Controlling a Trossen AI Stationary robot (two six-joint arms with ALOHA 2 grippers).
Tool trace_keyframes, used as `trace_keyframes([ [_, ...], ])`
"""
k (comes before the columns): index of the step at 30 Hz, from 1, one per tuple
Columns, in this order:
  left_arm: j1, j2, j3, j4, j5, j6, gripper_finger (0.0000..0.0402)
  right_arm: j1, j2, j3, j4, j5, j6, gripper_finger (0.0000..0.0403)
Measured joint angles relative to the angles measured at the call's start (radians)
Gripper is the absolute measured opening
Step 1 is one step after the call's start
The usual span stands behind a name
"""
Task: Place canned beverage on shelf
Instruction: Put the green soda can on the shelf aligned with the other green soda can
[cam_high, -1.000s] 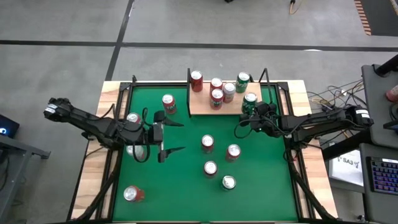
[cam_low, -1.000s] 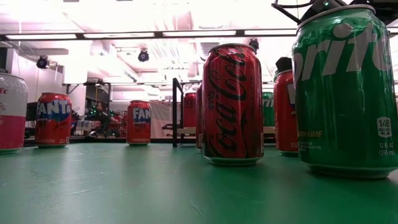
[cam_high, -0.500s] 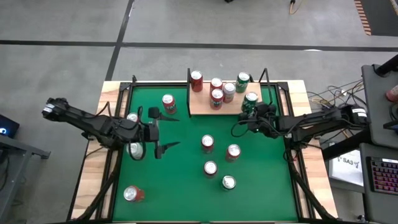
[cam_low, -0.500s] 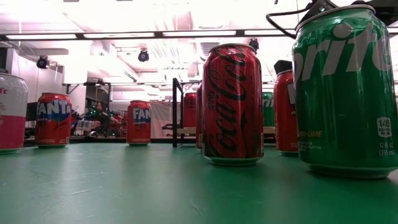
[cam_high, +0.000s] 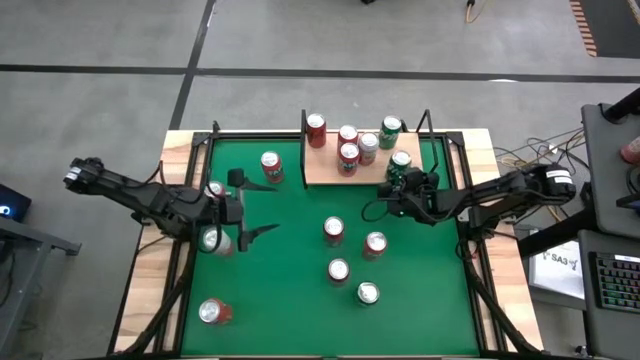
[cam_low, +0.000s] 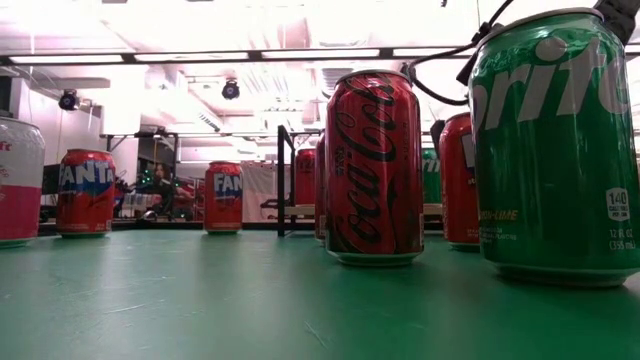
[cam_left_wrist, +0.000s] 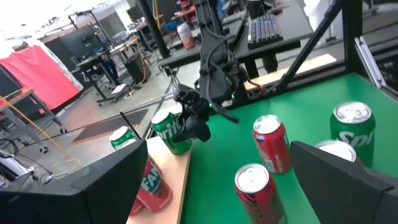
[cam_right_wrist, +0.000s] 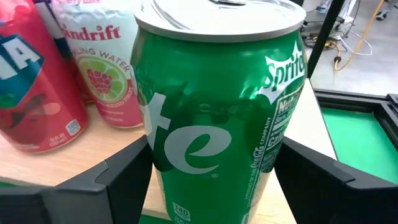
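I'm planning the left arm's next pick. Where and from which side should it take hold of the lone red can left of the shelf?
Grip the red can across its round mid-body, coming level from the left gripper side; it stands upright with open felt there, while the shelf crowds its far side.

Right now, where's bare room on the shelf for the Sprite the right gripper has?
The right gripper holds the Sprite can at the shelf's right end. Bare board runs along its front-left, below the red can. The back middle is crowded with four cans. Left gripper waits open over the felt.
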Motion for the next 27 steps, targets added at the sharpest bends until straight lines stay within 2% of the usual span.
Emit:
trace_keyframes([
  [19,0.000,-0.029,-0.002,-0.001,0.000,0.018,0.0375,-0.056,0.027,0.000,0.068,-0.006,-0.023,0.0307],
  [27,0.000,-0.028,-0.002,-0.006,0.000,0.019,0.0375,-0.056,0.027,0.000,0.068,-0.015,-0.023,0.0345],
])
